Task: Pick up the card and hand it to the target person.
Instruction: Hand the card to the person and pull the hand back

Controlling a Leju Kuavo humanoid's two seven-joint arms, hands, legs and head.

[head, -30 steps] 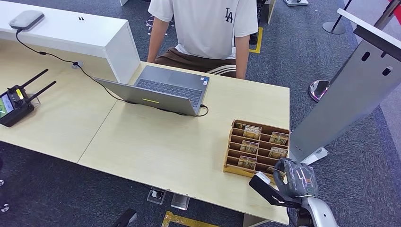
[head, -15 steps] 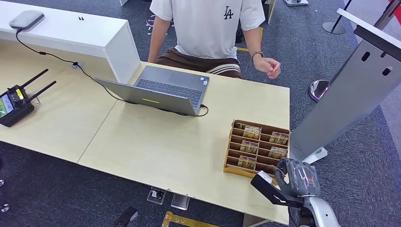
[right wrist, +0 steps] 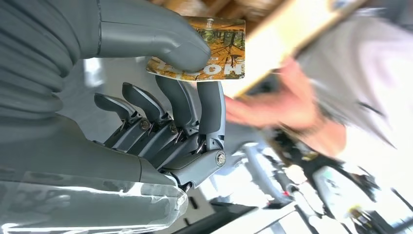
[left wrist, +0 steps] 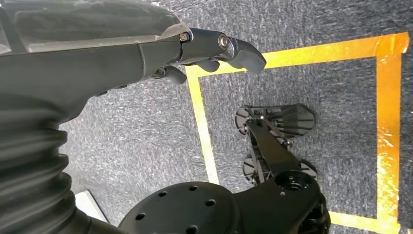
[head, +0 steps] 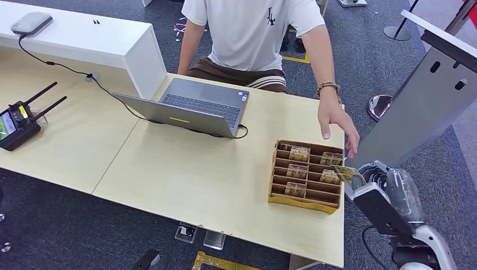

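Observation:
An orange-and-green printed card (right wrist: pixel 214 46) is pinched between my right hand's thumb and a finger; the other fingers (right wrist: pixel 160 117) are spread below it. In the head view my right hand (head: pixel 388 194) is off the table's right edge, beside the wooden card box (head: pixel 279 194), and holds the card (head: pixel 347 174) out over the box's right rim. The person in a white T-shirt (head: pixel 253 31) stretches a hand (head: pixel 336 121) down over the table's far right corner, just above the box and a short way from the card. My left hand (left wrist: pixel 146 53) hangs over the floor, holding nothing.
An open laptop (head: pixel 188 107) with its cable sits mid-table. A remote controller (head: pixel 19 121) lies at the left. A white raised counter (head: pixel 84 39) runs along the back left. A grey slanted panel (head: pixel 416 107) stands close to my right arm.
My right hand has risen from the table's front edge to the box's right side, now holding a card up. The person's arm has reached out over the table towards it.

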